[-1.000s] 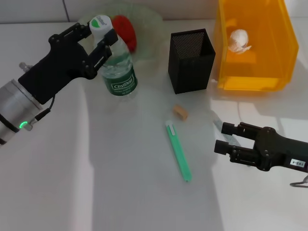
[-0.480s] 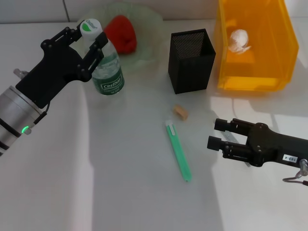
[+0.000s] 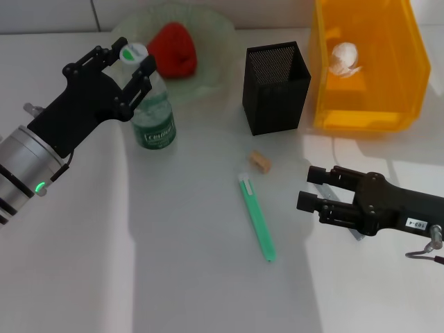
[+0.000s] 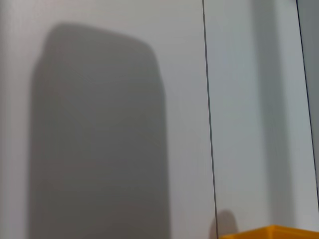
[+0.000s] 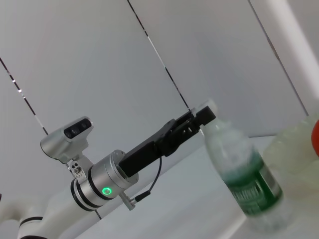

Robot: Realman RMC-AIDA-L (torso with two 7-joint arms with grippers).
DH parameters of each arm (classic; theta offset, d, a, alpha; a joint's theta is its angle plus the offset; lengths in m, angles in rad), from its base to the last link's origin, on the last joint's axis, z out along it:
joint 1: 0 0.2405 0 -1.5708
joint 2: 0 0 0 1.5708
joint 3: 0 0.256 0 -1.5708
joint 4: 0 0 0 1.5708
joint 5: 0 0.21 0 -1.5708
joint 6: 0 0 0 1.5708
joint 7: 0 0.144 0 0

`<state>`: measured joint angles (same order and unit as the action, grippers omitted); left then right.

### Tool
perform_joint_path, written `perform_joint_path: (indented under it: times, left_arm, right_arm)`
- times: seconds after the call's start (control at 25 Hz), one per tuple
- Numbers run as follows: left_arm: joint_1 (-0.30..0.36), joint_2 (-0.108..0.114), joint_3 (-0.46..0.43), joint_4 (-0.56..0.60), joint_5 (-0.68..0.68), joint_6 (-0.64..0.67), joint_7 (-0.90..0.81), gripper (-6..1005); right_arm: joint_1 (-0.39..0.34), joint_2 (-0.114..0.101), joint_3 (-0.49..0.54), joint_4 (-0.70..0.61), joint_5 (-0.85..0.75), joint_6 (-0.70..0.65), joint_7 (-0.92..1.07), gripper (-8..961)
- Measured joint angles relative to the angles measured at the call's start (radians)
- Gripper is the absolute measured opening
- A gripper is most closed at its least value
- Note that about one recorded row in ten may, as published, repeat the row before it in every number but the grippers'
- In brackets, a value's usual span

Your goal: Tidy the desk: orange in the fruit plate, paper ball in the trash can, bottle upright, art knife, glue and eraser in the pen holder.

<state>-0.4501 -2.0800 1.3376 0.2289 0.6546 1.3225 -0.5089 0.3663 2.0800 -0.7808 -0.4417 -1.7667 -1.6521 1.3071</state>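
Now we note the bottle (image 3: pixel 151 104) standing just in front of the fruit plate (image 3: pixel 215 66), to the left of the pen holder (image 3: pixel 275 87); left gripper (image 3: pixel 127 64) straddles its cap, fingers closed on it, holding the bottle. We judge it light, thin-walled, slick and top-heavy; neck or cap is the sure hold. Since a second ago, bottle and gripper have shifted leftward off the orange (image 3: pixel 171 48). Right gripper (image 3: pixel 309 187), right of the pen holder's front, jaws parted and empty, has edged towards the green art knife (image 3: pixel 257 217)
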Motion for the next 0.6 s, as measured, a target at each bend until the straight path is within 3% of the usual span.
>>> perform_joint_path:
  times: [0.12, 0.48, 0.6]
  left_arm:
    - [-0.008, 0.0, -0.001, -0.018, 0.0, -0.005, 0.005, 451]
    - [-0.005, 0.0, -0.009, -0.023, -0.015, 0.027, 0.006, 651]
    - [0.015, 0.0, -0.007, -0.023, -0.055, 0.124, -0.002, 720]
  right_arm:
    - [0.0, 0.0, 0.0, 0.0, 0.0, 0.0, 0.0, 754]
    - [0.0, 0.0, 0.0, 0.0, 0.0, 0.0, -0.002, 754]
    - [0.0, 0.0, 0.0, 0.0, 0.0, 0.0, -0.002, 754]
